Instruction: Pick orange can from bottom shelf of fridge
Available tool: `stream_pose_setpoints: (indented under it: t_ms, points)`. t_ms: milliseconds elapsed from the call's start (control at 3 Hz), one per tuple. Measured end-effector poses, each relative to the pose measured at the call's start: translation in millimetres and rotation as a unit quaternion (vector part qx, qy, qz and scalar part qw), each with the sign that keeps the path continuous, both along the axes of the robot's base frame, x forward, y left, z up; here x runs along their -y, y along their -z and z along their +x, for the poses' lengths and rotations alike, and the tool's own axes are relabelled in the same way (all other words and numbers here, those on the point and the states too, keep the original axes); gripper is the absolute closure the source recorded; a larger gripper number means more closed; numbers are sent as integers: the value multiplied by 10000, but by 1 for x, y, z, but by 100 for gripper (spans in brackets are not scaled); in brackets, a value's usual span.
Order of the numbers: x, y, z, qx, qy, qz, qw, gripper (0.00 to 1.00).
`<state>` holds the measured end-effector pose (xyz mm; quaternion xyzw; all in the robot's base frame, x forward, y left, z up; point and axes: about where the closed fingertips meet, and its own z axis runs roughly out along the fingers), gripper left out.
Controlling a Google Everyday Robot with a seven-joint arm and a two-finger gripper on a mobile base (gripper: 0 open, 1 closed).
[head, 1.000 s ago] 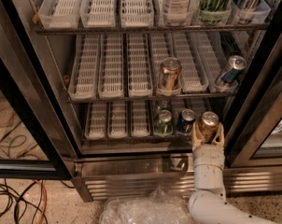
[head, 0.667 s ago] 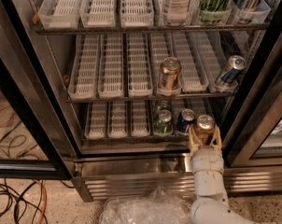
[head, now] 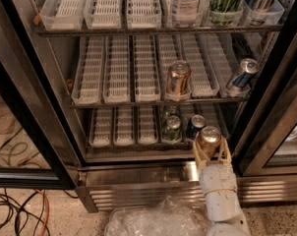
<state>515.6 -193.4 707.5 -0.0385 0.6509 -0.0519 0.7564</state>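
The orange can (head: 209, 139) is copper-orange with a silver top. It sits between the fingers of my gripper (head: 211, 154), in front of the right end of the bottom shelf (head: 124, 142) of the open fridge (head: 138, 181). The gripper is shut on the can, one pale finger (head: 199, 156) on each side. The white arm rises from the lower right. A green can (head: 172, 129) and a blue can (head: 194, 126) stand on the bottom shelf just left of the held can.
A copper can with whitish patches (head: 178, 79) and a tilted blue can (head: 242, 76) sit on the middle shelf. Bottles stand on the top shelf (head: 188, 4). Black door frames (head: 30, 132) flank the opening. Crumpled clear plastic (head: 153, 220) and cables (head: 15, 215) lie on the floor.
My gripper, shut on the orange can, has drawn back a little toward the front and down-left, away from the bottom shelf. The other cans have not moved.
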Motion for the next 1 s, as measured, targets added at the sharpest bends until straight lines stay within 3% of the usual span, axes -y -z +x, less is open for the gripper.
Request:
stream_pose_setpoints:
  t_ms: [333, 1000]
  points:
    - [-17, -4, -17, -84, -382, -50, 9992, 100]
    - [-22, -9, -19, -85, -493, -160, 9986, 100]
